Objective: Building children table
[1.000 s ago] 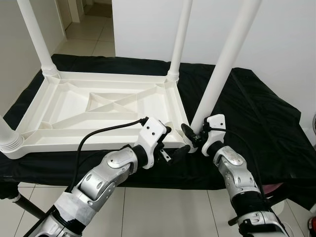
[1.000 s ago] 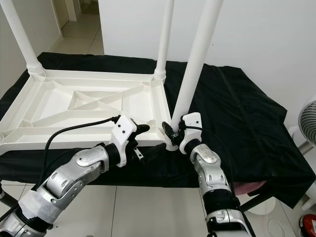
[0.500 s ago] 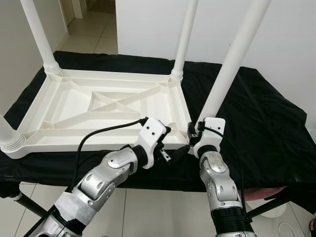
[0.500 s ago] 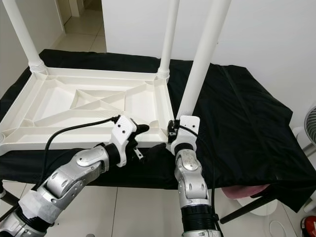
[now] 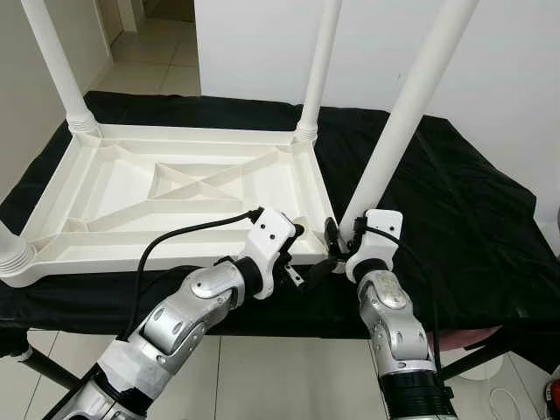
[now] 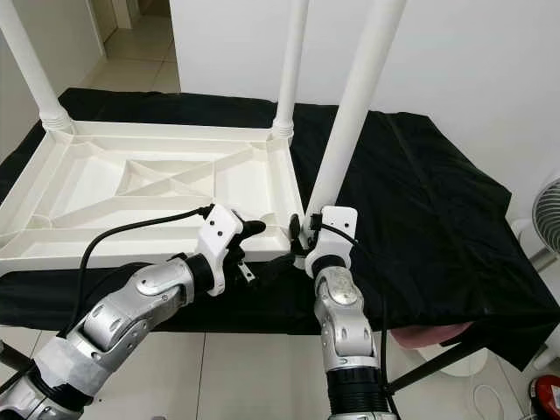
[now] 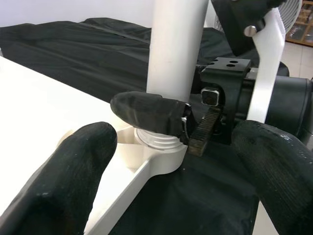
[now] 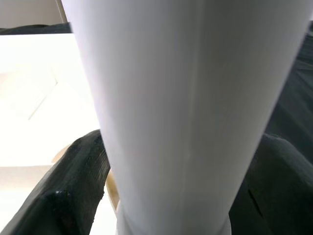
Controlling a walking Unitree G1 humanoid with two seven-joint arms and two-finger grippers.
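Observation:
The white children's table top (image 5: 96, 255) lies upside down on a black cloth. Its near-right leg (image 5: 402, 114) stands in the corner socket and leans slightly right. My right gripper (image 5: 346, 239) is shut on that leg's base, with one black finger (image 7: 146, 110) wrapped on the leg just above the socket; the leg (image 8: 186, 98) sits between both fingers in the right wrist view. My left gripper (image 5: 311, 252) is open just left of it and straddles the table's near-right corner (image 7: 156, 156) without holding anything. Two far legs (image 5: 319, 61) (image 5: 57, 61) and the near-left leg (image 5: 10, 249) stand upright.
The black cloth (image 5: 455, 201) covers a stand and hangs over its front edge. A white wall rises behind it, and a doorway with tiled floor opens at the far left. A fan (image 6: 547, 210) stands on the right, with a red object (image 6: 547, 394) on the floor.
My right forearm has swung left and now stands more upright under the leg base; its gripper stays on the leg. The left arm has not moved. The camera shifted slightly.

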